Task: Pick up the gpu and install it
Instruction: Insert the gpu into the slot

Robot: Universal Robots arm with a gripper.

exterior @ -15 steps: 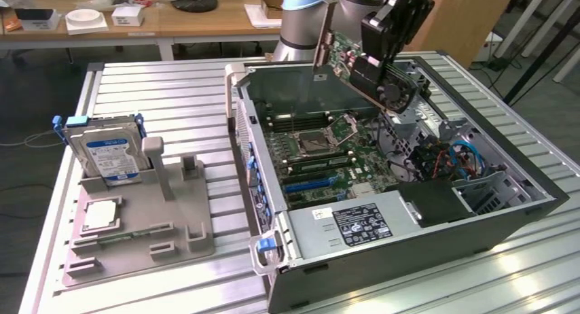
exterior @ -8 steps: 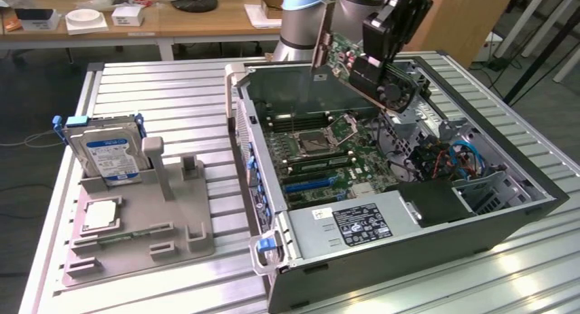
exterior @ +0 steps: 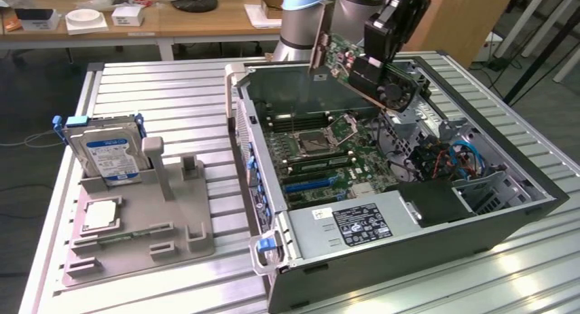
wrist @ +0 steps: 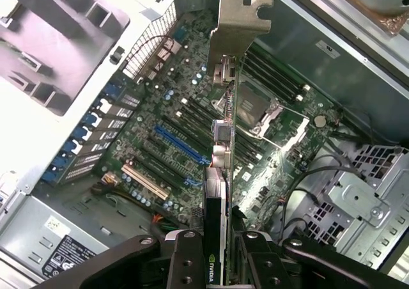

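The gpu (exterior: 358, 73) is a green circuit card with a black fan and a silver end bracket. It hangs tilted in the air above the open computer case (exterior: 507, 222), over the motherboard (exterior: 322, 154). My gripper (exterior: 385, 52) is shut on the gpu at its fan end. In the wrist view I look edge-on along the gpu (wrist: 223, 148), its silver bracket (wrist: 238, 20) farthest from me, held between my black fingers (wrist: 188, 263). Below it lie the motherboard's blue and beige slots (wrist: 176, 145) and the processor socket (wrist: 255, 110).
A grey holder (exterior: 136, 225) on the exterior view's left carries a silver hard drive (exterior: 107, 158) with a blue-white label and a small square chip (exterior: 98, 215). The case holds a power supply (exterior: 358, 225), cables (exterior: 458, 158) and a drive cage. Desks stand behind the slatted table.
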